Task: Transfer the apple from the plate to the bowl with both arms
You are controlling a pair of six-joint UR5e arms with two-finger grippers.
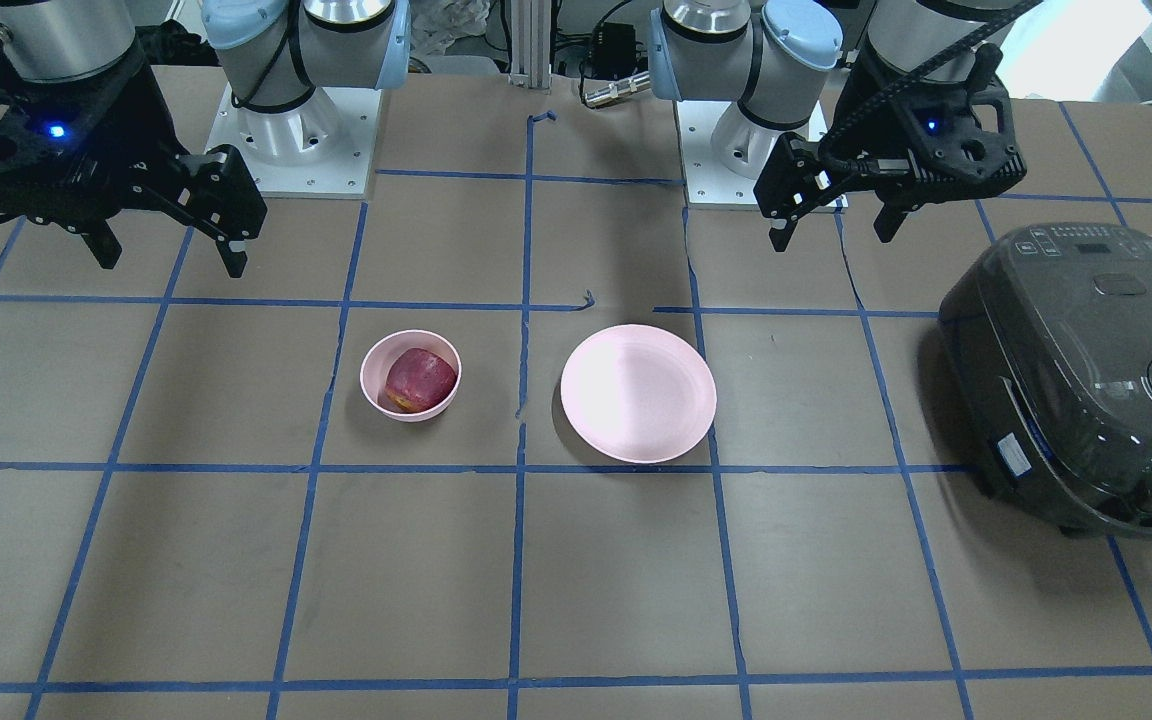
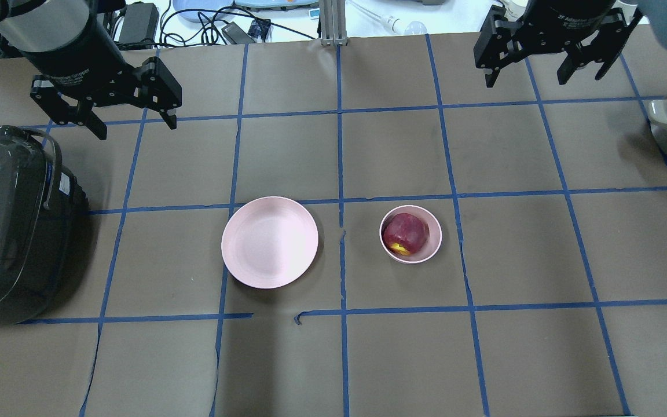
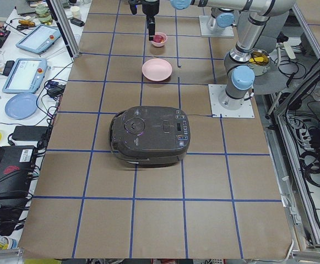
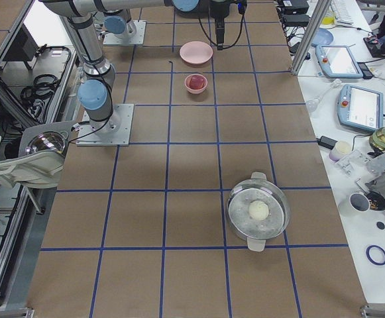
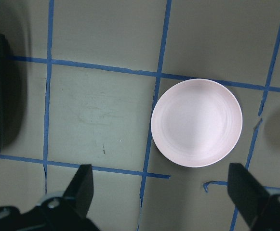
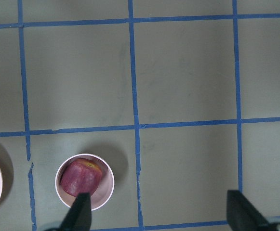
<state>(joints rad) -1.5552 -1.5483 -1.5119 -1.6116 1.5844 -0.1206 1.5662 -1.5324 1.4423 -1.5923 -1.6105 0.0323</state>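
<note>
Front cam: apple [image 1: 421,379] is sitting inside bowl [image 1: 371,368], and plate [image 1: 638,393] is lying bare near it. R gripper [image 1: 171,258] and L gripper [image 1: 833,235] are hanging high near their bases, fingers spread, gripping nothing. Overhead: same layout, both finger pairs apart; the black collar above R gripper is showing white print, approx. "2F Adaptive Gripper". Side cams: cooker [image 3: 151,135] and steel pot [image 4: 242,222] are sitting well apart from the dishes; cooker panel text is too small to read. L wrist cam is looking down on plate, R wrist cam on apple in bowl. Judging transfer done. What's left is parking: I'd be holding both arms high and fingers open, w/o sweeping low over bowl.
</note>
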